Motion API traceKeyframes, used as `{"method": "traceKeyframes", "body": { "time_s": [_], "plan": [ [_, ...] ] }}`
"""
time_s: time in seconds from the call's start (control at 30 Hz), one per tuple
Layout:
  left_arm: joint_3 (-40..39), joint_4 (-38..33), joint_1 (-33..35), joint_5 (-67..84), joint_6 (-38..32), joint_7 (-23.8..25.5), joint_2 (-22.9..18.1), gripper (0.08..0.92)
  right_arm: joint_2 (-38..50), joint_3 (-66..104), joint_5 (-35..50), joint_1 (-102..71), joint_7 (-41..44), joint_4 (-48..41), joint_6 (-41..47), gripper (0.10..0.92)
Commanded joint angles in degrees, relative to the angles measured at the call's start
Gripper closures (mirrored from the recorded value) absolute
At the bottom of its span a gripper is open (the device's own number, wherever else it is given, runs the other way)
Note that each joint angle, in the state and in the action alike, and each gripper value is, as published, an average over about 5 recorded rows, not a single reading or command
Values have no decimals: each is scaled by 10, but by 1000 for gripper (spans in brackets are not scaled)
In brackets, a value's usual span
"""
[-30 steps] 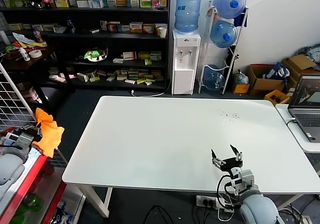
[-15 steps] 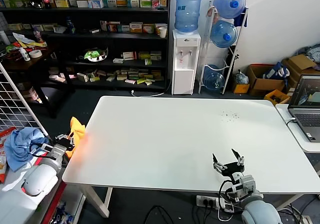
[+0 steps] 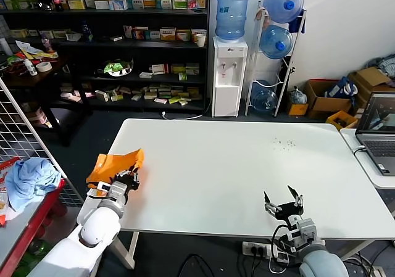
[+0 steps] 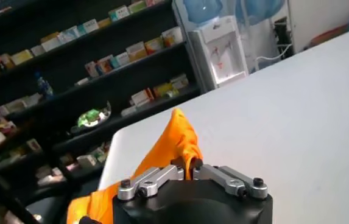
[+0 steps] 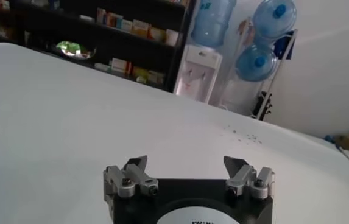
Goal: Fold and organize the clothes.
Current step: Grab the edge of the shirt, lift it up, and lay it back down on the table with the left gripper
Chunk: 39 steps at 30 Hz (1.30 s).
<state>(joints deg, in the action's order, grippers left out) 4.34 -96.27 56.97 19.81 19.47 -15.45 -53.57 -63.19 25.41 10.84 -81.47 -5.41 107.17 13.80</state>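
The left gripper (image 3: 126, 179) is at the left edge of the table (image 3: 228, 166), and its jaws are pinched tight on the orange T-shirt (image 3: 114, 164). The shirt is bunched. It runs up and outward from the jaws, its left end beyond the table's edge, so I judge it must come inward to be spread. The right gripper (image 3: 282, 201) waits at the near edge, well apart from the shirt, jaws wide and holding nothing.
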Motion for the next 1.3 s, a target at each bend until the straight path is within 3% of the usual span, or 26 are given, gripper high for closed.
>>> {"method": "traceKeyframes", "body": {
  "time_s": [0.03,0.4,0.6,0.97,1.13,1.3],
  "plan": [
    [-65,28,-31,14,9,-29,-161,870,1,6,-3,-9,0,5,-2,203],
    [-117,103,-38,-16,-22,-58,-333,870,0,13,-5,-8,-3,-5,-10,203],
    [-139,150,-44,-31,-50,-68,-401,870,1,16,-3,-3,-9,-9,-12,203],
    [-136,268,-79,12,-184,-58,-414,863,3,24,0,2,-18,-16,-8,203],
    [-128,271,-77,52,-248,-26,-414,753,1,24,2,8,-18,-19,-5,203],
    [-137,221,-64,72,-272,14,-414,605,-1,18,2,15,-16,-21,-2,203]
  ]
}}
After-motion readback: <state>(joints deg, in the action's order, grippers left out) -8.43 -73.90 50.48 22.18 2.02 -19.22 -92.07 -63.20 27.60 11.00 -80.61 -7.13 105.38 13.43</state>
